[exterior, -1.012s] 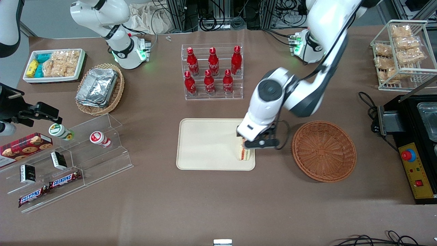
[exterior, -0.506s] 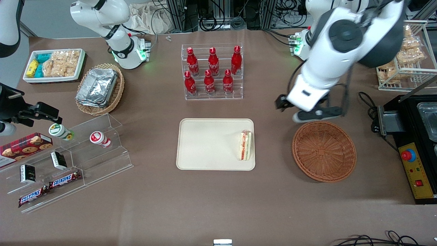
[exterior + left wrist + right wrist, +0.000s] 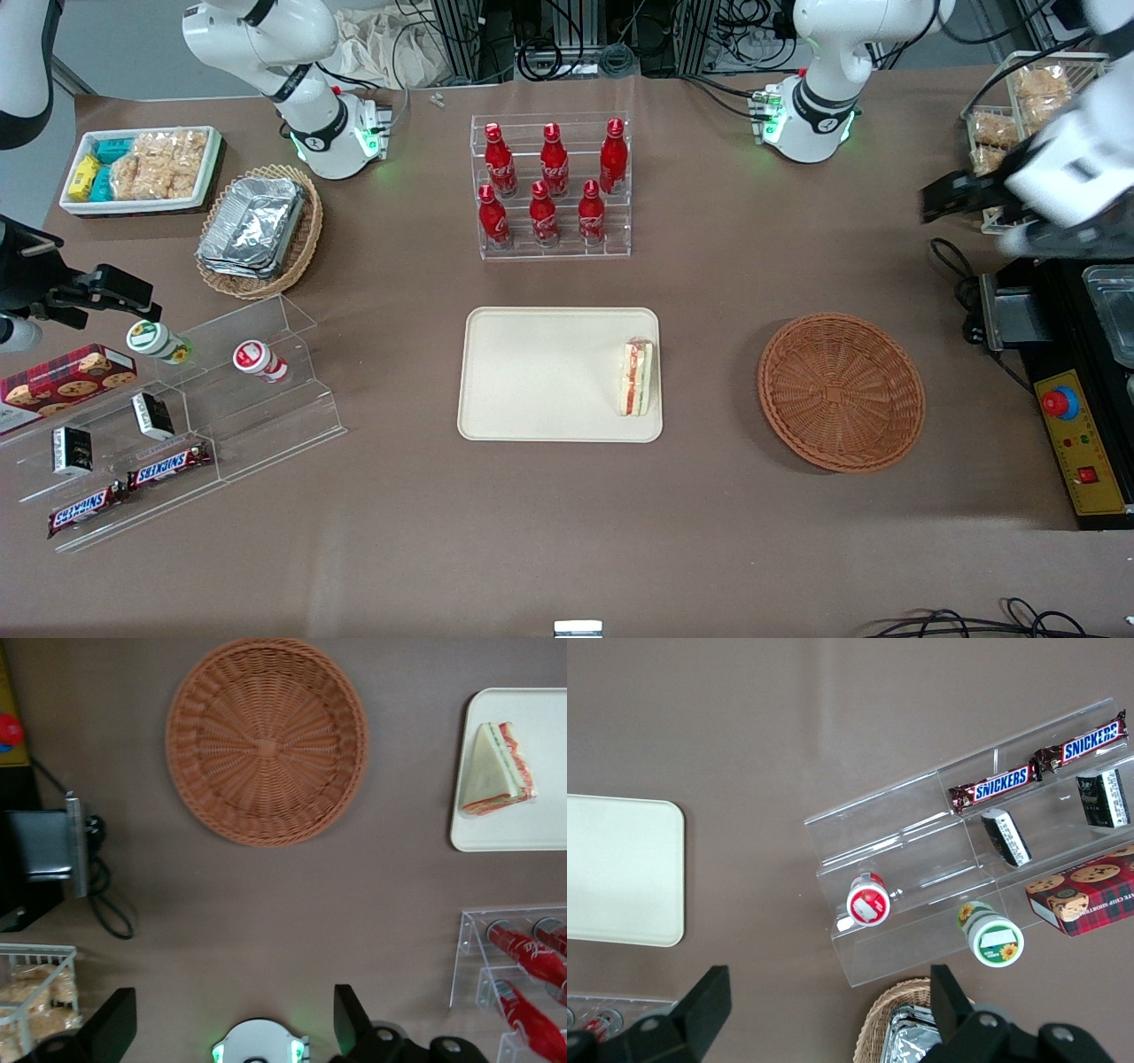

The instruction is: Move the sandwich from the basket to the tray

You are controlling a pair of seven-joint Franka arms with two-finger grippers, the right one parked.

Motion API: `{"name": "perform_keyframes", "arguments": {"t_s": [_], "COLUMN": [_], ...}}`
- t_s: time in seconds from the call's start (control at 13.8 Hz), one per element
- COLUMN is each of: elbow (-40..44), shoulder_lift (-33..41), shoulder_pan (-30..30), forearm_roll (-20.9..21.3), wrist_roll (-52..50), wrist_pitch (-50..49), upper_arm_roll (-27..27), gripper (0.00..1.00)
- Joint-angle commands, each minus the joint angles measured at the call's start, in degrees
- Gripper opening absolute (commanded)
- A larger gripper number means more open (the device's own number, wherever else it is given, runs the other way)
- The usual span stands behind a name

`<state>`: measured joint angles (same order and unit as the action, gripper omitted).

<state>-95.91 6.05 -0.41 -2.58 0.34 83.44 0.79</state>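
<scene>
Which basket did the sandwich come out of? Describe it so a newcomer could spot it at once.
Start at the cream tray mid-table, sandwich on it. Beside it, toward the working arm's end, sits the round reddish-brown basket, holding nothing. The paler oval basket holds foil containers. The gripper is open, high above the table's working-arm end.

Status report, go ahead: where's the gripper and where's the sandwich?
Gripper open, empty, high above the table toward the working arm's end. Sandwich on the tray, at its basket-side edge. Basket empty. Nothing in the way.
</scene>
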Motion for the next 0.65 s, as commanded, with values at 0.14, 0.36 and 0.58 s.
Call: {"name": "perform_keyframes", "arguments": {"t_s": [0.14,0.36,0.58], "elbow": [3.7,4.3,4.4], "shoulder_lift": [-2.3,-3.1,-4.2], "shoulder_pan": [-1.4,-1.5,-1.5], "forearm_roll": [-0.1,1.5,4.9], "wrist_roll": [-0.6,-3.2,-9.1], "wrist_pitch": [-0.4,-0.4,0.2], "upper_arm_roll": [0.6,2.8,6.3], "gripper": [1.0,1.0,1.0]}}
